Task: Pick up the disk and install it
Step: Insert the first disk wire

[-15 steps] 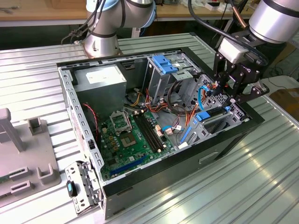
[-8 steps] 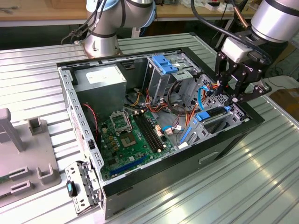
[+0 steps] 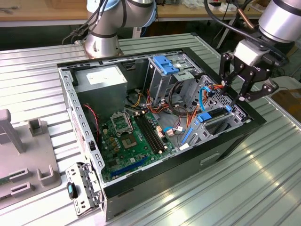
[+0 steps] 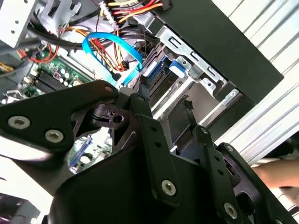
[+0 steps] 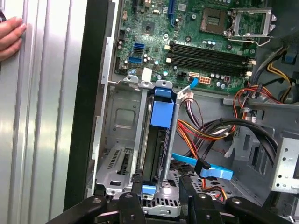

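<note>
The disk stands on edge in a slot of the grey metal drive bay, at the corner of the open computer case on the exterior view's right. Its bright blue rails show in both wrist views. My gripper hovers just above that bay, open, with its black fingers spread wider than the disk and nothing between them. The fingertips frame the disk's near end in the first wrist view. In the second wrist view the gripper hangs over the blue rail.
Orange, red and black cables with a blue data cable lie beside the bay. The motherboard and power-supply box fill the case. A person's hand rests on the ribbed table outside the case wall. A grey fixture sits at the exterior view's left.
</note>
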